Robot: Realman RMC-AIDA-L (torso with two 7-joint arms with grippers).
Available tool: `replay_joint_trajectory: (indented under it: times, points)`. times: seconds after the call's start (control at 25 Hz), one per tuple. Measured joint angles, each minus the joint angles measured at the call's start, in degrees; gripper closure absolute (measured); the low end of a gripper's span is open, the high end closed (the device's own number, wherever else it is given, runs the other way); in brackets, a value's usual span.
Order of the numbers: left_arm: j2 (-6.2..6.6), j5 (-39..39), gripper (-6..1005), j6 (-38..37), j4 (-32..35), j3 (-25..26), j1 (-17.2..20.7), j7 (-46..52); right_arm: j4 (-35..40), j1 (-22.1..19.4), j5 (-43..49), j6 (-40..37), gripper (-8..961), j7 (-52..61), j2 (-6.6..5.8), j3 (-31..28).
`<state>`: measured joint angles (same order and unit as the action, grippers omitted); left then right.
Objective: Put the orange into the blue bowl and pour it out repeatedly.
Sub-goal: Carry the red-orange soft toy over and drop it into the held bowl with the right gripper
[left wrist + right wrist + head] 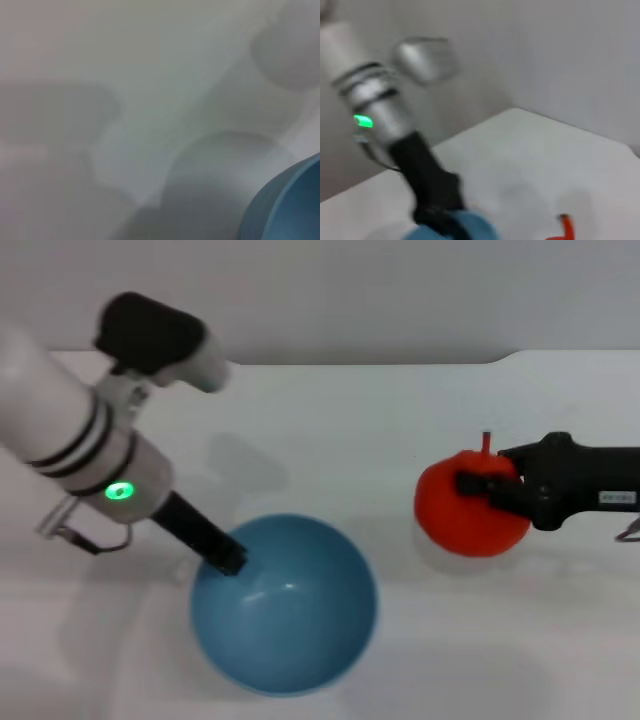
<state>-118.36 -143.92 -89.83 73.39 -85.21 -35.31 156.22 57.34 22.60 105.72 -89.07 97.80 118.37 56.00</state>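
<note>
Head view first: at the far left, the left arm, white with black bands and a green light point(119, 490), slants down toward the centre. Its black left pincer point(228, 558) meets the rim of the plain light-blue, glossy, deep round bowl point(300, 640) at about ten o'clock on that rim. It appears clamped on the rim, though the fingertips themselves are hard to make out. The bowl sits on the white worktop point(330, 440) at the lower middle, and nothing shows inside it.

Well apart from the bowl, toward three o'clock, the red-orange, slightly lumpy round orange point(460, 515) hangs beside the black right pincer point(490, 485), which reaches in from the right edge. Its fingers are closed on the fruit's upper right side, and a thin red stalk pokes up from the top of the orange.

From the left wrist, a slice of the bowl's blue wall point(290, 205) shows over pale worktop and soft shadows. From the right wrist, the left arm, its green light point(363, 121) and its black pincer at the bowl's rim point(465, 227) are seen across the worktop.
</note>
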Motion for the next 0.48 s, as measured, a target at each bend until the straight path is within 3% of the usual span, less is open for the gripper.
replay_joint_trajectory:
  times: [0.16,0.28,0.48]
  points:
    - [-0.31,0.24,999,5.31,-5.39,-5.51,-5.15,3.81,5.25,-0.10,-0.01,-6.38,877,-0.20,0.24,-0.15]
    - [-0.48,0.97,999,7.65,-7.21,-8.38,-7.85,5.37,6.92,1.32,-0.15,-9.39,898,-1.75,0.38,4.00]
    - [-0.61,3.92,1000,8.89,-7.79,-9.08,-9.37,5.49,6.02,3.81,-0.23,-8.52,920,-1.77,0.46,9.92]
